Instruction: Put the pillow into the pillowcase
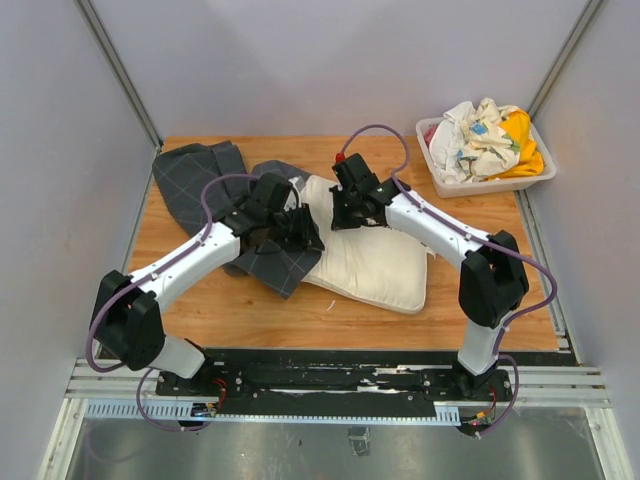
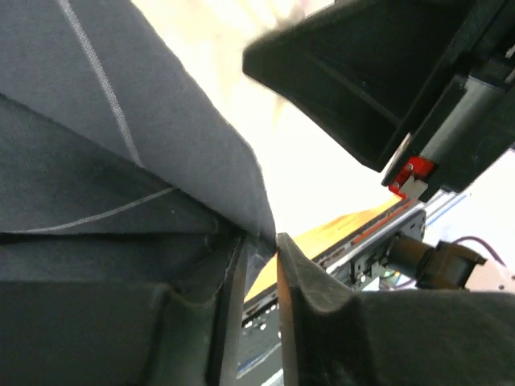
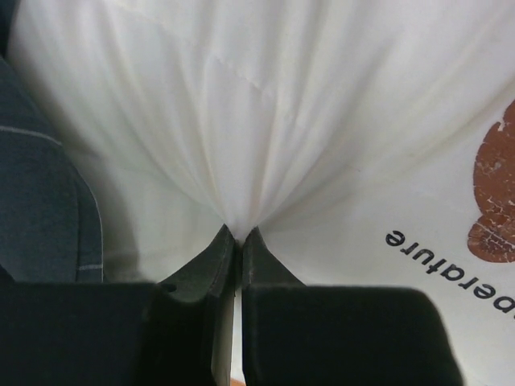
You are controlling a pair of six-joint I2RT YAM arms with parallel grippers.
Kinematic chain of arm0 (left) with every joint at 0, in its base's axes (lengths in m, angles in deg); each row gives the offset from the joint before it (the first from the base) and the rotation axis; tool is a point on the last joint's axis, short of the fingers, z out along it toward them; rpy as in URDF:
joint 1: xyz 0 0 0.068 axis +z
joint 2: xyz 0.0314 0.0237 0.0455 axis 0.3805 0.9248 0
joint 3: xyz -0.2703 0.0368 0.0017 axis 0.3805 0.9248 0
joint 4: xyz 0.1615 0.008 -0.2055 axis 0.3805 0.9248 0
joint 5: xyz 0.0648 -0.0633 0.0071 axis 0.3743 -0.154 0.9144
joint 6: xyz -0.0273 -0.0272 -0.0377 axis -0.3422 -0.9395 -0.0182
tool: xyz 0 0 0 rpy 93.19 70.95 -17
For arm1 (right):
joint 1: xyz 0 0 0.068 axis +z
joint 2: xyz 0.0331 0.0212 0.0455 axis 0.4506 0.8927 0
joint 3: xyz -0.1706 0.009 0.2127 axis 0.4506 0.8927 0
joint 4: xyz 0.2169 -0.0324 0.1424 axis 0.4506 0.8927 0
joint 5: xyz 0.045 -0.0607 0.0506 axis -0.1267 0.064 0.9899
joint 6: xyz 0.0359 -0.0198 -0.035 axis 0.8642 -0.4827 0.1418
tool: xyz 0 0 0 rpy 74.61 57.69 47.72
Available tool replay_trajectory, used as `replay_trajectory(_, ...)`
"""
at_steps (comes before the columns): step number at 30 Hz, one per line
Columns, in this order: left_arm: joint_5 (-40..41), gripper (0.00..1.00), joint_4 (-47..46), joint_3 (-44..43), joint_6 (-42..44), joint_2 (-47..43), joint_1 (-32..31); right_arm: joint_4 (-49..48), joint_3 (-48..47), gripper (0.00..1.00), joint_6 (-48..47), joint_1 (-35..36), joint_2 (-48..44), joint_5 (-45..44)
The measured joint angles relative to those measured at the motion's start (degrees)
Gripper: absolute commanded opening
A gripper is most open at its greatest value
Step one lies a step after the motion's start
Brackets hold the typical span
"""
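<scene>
Closest in, at the right gripper (image 3: 237,233): clamped together on a gathered pleat of the cream-white, channel-stitched soft rectangular pillow (image 3: 241,112), with cloth fanning out from the pinch. Probably held so to steer that end toward the case's mouth. Just beside the pinch, a rust-brown print (image 3: 492,201) and black upside-down lettering (image 3: 451,269), readable only as "perature", its start cut off at the edge.

At the left gripper (image 2: 261,241): fingertips slightly parted, light showing through the gap, with the hem of the large charcoal-grey windowpane-check fabric pillowcase (image 2: 121,161) draped at the tips. Seemingly placed there to lift the opening.

Further out, on the wooden table (image 1: 250,310): pillow mid-table, left end overlapped by the case, mostly outside it.

Farthest back right: a white plastic tub (image 1: 490,186) of crumpled white, yellow and patterned cloths (image 1: 485,135), well apart from both arms.
</scene>
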Motion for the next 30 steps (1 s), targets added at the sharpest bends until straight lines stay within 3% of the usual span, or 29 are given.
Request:
replay_trajectory(3, 1.05, 0.55, 1.2, -1.09, 0.83, 0.59, -0.09, -0.85, 1.14, 0.01, -0.15, 0.0, -0.33, 0.07)
replay_trajectory(7, 4.87, 0.65, 6.14, -8.0, 2.78, 0.72, -0.09, -3.19, 5.92, 0.01, -0.9, 0.0, -2.12, -0.13)
replay_trajectory(16, 15.06, 0.69, 12.55, -23.41, 8.41, 2.08, 2.78, -6.05, 14.97, 0.01, -3.63, 0.15, -6.01, -1.86)
replay_trajectory(30, 21.07, 0.71, 12.2, -30.53, 17.77, 24.0, 3.8, -7.3, 16.37, 0.01, -6.29, 1.42, -8.46, -3.78)
